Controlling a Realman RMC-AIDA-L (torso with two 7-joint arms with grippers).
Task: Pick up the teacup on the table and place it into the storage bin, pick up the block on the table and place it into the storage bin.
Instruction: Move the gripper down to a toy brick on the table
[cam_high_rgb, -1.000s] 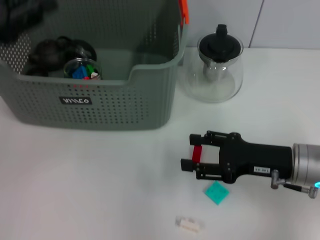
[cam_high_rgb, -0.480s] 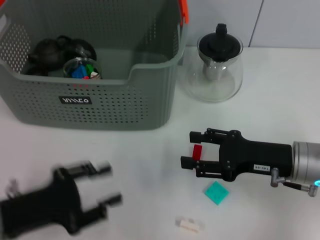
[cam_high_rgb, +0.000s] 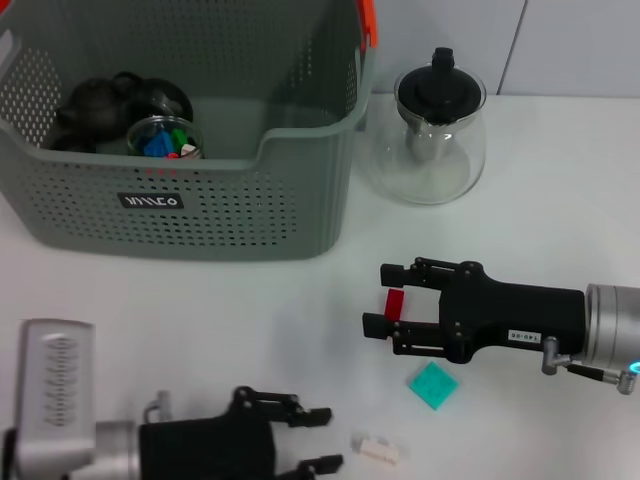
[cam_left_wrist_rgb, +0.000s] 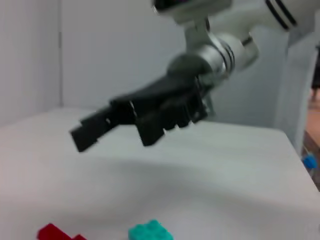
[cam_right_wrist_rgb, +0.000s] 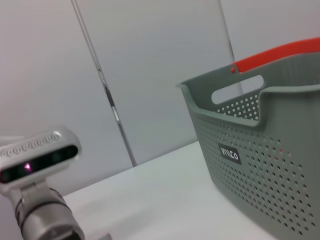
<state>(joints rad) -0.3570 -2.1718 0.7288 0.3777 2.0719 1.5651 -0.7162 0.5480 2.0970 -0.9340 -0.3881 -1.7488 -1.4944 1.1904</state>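
Back-left on the counter sits the storage bin, grey and perforated, orange handle at its far right corner. Dark teapot-like shapes and a glass of coloured bits already lie inside it; can't tell whether that glass is the teacup. Just right of the bin: a glass teapot, not part of the task.

Right pincer hangs well in front of the bin's right end, jaws spread and pointing left, with the red block on the table below its fingertips. They don't touch it. Block's long axis runs toward/away from the bin, across the jaw gap, so closing looks feasible once lowered. Bin lies up-left of this pincer.

Teal block lies further from the bin, just under the right pincer body. White block is further out again.

Left pincer sits low near the front edge, open, tips just beside the white block, so it's the nearer arm for that one.

Left arm cut off by the frame edge.
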